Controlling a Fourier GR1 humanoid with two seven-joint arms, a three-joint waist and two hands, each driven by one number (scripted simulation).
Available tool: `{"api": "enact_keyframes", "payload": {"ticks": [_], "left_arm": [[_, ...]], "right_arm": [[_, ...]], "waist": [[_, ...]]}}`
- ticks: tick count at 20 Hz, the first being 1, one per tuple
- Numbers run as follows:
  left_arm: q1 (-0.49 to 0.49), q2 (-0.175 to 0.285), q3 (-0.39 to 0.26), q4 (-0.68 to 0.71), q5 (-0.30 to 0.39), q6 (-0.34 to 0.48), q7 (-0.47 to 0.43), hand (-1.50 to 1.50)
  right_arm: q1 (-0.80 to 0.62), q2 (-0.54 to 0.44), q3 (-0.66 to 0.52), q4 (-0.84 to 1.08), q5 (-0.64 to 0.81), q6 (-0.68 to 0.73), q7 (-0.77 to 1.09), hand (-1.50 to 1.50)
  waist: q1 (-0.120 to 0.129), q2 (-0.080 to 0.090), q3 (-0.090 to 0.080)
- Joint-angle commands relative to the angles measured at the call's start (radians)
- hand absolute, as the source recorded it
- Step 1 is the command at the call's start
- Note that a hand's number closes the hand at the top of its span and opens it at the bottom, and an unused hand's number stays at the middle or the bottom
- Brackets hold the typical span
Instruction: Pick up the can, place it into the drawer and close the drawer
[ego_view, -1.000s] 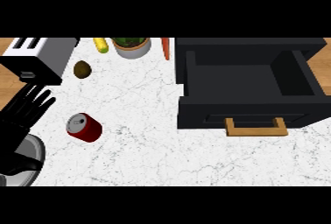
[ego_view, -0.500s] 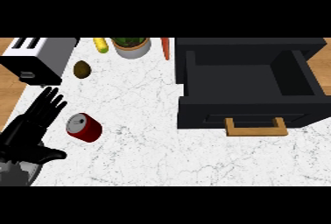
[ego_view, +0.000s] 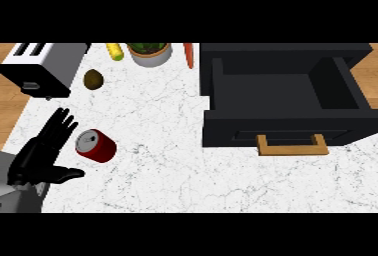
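Note:
A red can (ego_view: 96, 145) with a silver top stands upright on the white marble counter (ego_view: 162, 165), left of centre. My left hand (ego_view: 40, 152) is open just to the can's left, fingers stretched toward the back and thumb sticking out to the right below the can; it does not hold the can. The black drawer (ego_view: 284, 97) stands pulled open at the right, its inside bare, with a wooden handle (ego_view: 292, 145) on its front. My right hand does not show.
A toaster (ego_view: 43, 67) stands at the back left. Behind the can lie a brown kiwi (ego_view: 93, 79), a yellow corn cob (ego_view: 115, 51), a potted plant (ego_view: 150, 53) and a carrot (ego_view: 189, 54).
My left hand has moved right and forward toward the can, now lying close beside it. The can and drawer have not moved.

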Motion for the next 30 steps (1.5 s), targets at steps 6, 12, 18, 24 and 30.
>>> {"api": "enact_keyframes", "payload": {"ticks": [6,12,18,24,30], "left_arm": [[-0.110,0.074,0.021,0.414,-0.103,-0.061,-0.270,-1.50],[-0.162,0.046,0.002,0.536,-0.128,-0.043,-0.342,-1.50],[-0.293,0.095,0.016,0.752,-0.144,-0.086,-0.390,-1.50],[-0.290,0.049,-0.002,0.841,-0.170,-0.066,-0.489,-1.50],[-0.289,0.053,0.017,0.812,-0.112,-0.107,-0.427,1.50]], "right_arm": [[-0.027,0.030,0.003,-0.014,0.030,0.032,0.013,-1.50],[0.016,0.031,-0.045,-0.082,-0.045,0.036,0.069,-1.50],[0.043,0.047,-0.067,-0.066,-0.069,0.081,0.051,-1.50],[-0.015,0.044,-0.061,-0.089,-0.075,0.039,0.118,-1.50],[0.042,0.072,-0.004,-0.042,0.020,0.062,-0.018,-1.50]], "waist": [[-0.003,0.002,-0.001],[-0.004,0.001,-0.001],[-0.013,0.003,-0.001],[-0.007,0.003,-0.001],[-0.002,0.000,0.000]]}}
